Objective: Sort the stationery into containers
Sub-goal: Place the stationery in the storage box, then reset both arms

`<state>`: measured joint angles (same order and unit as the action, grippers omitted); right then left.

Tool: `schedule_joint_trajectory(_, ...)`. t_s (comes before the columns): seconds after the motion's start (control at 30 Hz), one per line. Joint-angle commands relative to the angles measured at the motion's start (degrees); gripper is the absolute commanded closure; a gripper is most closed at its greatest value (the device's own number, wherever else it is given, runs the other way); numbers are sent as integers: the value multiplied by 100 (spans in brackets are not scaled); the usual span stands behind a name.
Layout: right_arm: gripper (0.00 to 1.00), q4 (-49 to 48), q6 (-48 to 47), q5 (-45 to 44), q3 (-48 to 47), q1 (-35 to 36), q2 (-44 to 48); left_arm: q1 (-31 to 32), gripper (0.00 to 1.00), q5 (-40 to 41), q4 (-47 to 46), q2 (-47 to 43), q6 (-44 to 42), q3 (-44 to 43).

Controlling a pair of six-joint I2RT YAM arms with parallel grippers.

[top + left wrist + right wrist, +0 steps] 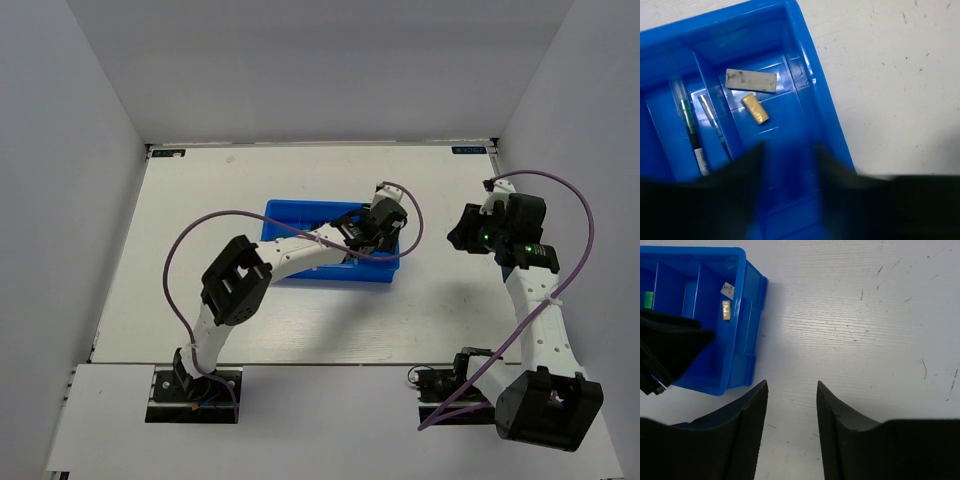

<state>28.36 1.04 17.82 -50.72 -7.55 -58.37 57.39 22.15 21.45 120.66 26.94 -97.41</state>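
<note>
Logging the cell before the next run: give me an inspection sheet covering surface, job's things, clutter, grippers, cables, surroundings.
Surface: white table, lightly scuffed.
Job's things: blue tray; white eraser and beige eraser lie in its end compartment, green pen and second pen beyond the divider.
Clutter: nothing seen.
Grippers: left gripper open, empty, over the tray; right gripper open, empty, over bare table.
Cables: purple cables loop from both arms.
Surroundings: plain grey walls.

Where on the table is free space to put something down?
Bare table lies between the blue tray and the right gripper, also left of the tray. Crowded: over the tray, where the left gripper hangs.
</note>
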Motion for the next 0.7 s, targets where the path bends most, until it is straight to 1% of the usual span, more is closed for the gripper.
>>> schedule_joint_trajectory(0.0, 51, -120, -42, 133, 45, -45, 36, -43, 72, 17, -26, -699, -83, 98)
schedule_joint_trajectory(0.03, 45, -120, -60, 151, 45, -45, 45, -52, 97, 78, -79, -824, -118, 195)
schedule_joint_trajectory(0.07, 30, -120, -60, 169, 71, -53, 71, -26, 100, 87, -132, -1112, -153, 526)
schedule_joint_trajectory(0.1, 23, -120, -60, 186, 36, -45, 71, -8, 100, 88, -202, -1289, -258, 677)
schedule_joint_trajectory(0.13, 19, -111, 18, 134, 44, -45, 89, 1, 100, 105, -229, -1900, -407, 853)
schedule_joint_trajectory(0.17, 11, -137, 193, 64, 45, -45, 98, 1, 100, 105, -203, -2115, -452, 1020)
schedule_joint_trajectory(0.2, 10, -146, 308, 37, 36, -27, 115, 1, 89, 96, -177, -2361, -522, 1561)
schedule_joint_trajectory(0.23, 10, -103, 466, -94, 18, -36, 133, -60, 38, 35, 24, -3120, -601, 1775)
schedule_joint_trajectory(0.27, 10, -120, 511, -112, 36, -36, 115, -104, 18, 35, 130, -3389, -611, 2169)
schedule_joint_trajectory(0.3, 10, -111, 642, -113, 53, -45, 150, -218, 3, -70, 244, -3644, -611, 2556)
schedule_joint_trajectory(0.33, 10, -120, 617, -121, 53, -45, 176, -306, 0, -149, 620, -4447, -611, 2734)
schedule_joint_trajectory(0.4, 10, -155, 713, 1, 106, -45, 220, -700, 0, -403, 824, -4980, -576, 3558)
schedule_joint_trajectory(0.43, 10, -173, 731, 45, 132, -36, 221, -833, 0, -457, 1104, -5565, -576, 3953)
schedule_joint_trajectory(0.47, 10, -173, 801, 98, 150, -36, 247, -1095, 0, -536, 1176, -6093, -584, 4157)
schedule_joint_trajectory(0.5, 10, -216, 784, 333, 194, -36, 247, -1463, 0, -824, 1229, -6638, -593, 4342)
schedule_joint_trajectory(0.53, 10, -243, 784, 440, 220, -45, 264, -1658, 0, -914, 1369, -6869, -585, 4840)
schedule_joint_trajectory(0.57, 10, -252, 671, 659, 238, -36, 256, -2017, 0, -1028, 1501, -7516, -593, 4976)
schedule_joint_trajectory(0.6, 10, -295, 626, 887, 308, -45, 265, -2343, 0, -1342, 1546, -7696, -637, 5090)
schedule_joint_trajectory(0.63, 10, -322, 573, 1029, 369, -27, 299, -2511, 0, -1449, 1607, -7846, -655, 5439)
schedule_joint_trajectory(0.67, 10, -444, 503, 1134, 396, -36, 317, -2774, 0, -1538, 1660, -8222, -690, 5521)
